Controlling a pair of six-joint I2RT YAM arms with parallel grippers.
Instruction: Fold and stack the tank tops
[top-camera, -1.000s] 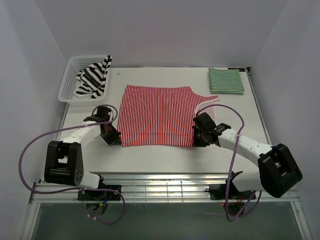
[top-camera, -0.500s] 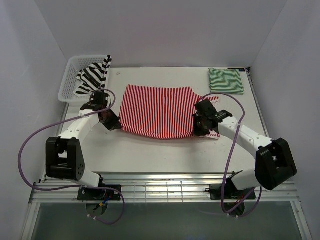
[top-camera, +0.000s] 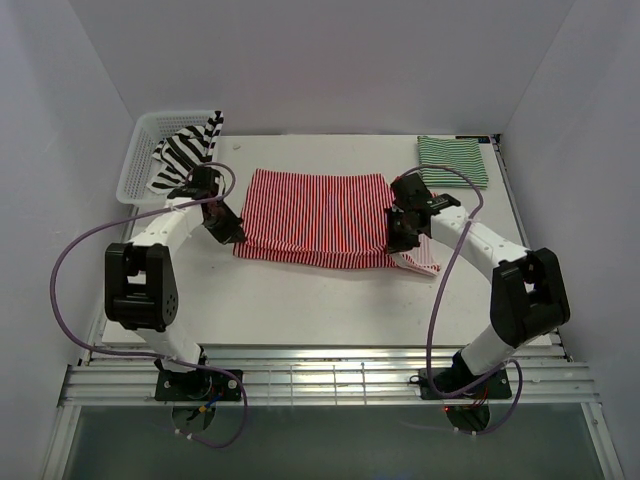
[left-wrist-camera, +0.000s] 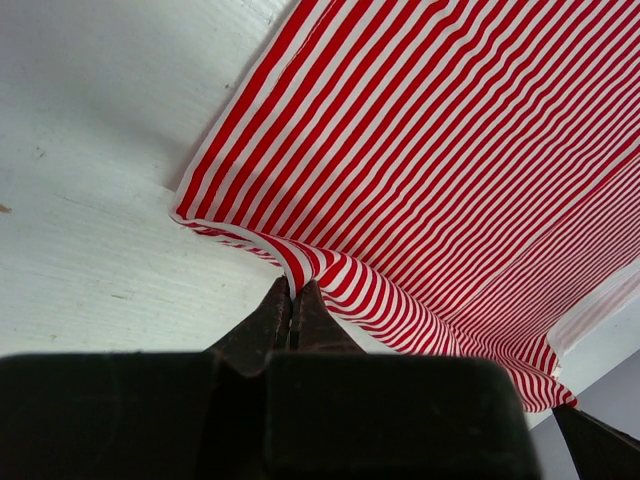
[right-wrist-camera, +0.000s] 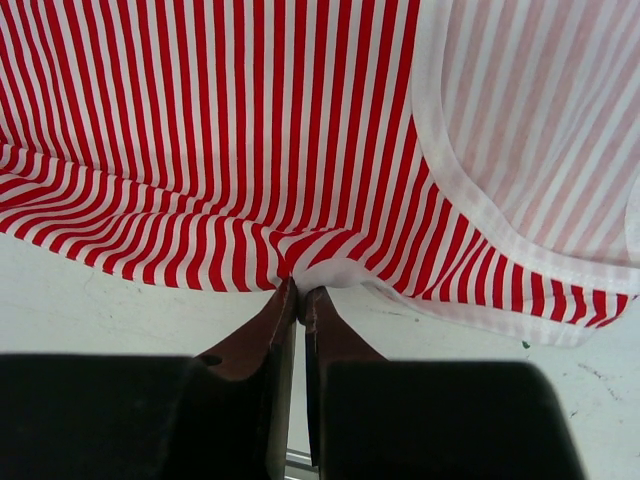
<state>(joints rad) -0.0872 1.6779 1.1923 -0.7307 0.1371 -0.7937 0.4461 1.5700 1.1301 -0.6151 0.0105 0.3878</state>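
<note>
The red-and-white striped tank top (top-camera: 318, 215) lies mid-table, its near edge lifted and carried back over itself. My left gripper (top-camera: 232, 232) is shut on its left near corner; in the left wrist view the jaws pinch a fold of the striped cloth (left-wrist-camera: 296, 268). On the right, my right gripper (top-camera: 397, 237) is shut on the hem by the armhole (right-wrist-camera: 300, 272). A folded green-and-white tank top (top-camera: 452, 161) rests at the back right. The black-and-white tank top (top-camera: 186, 156) hangs out of the basket.
A white mesh basket (top-camera: 141, 160) stands at the back left corner. White walls close the table (top-camera: 300, 300) on the left, right and back. Purple cables loop from both arms near the table's front rail.
Both grippers have carried the red top's near edge away from me, toward the back of the table, folding the cloth over itself. Both arms now reach farther back.
</note>
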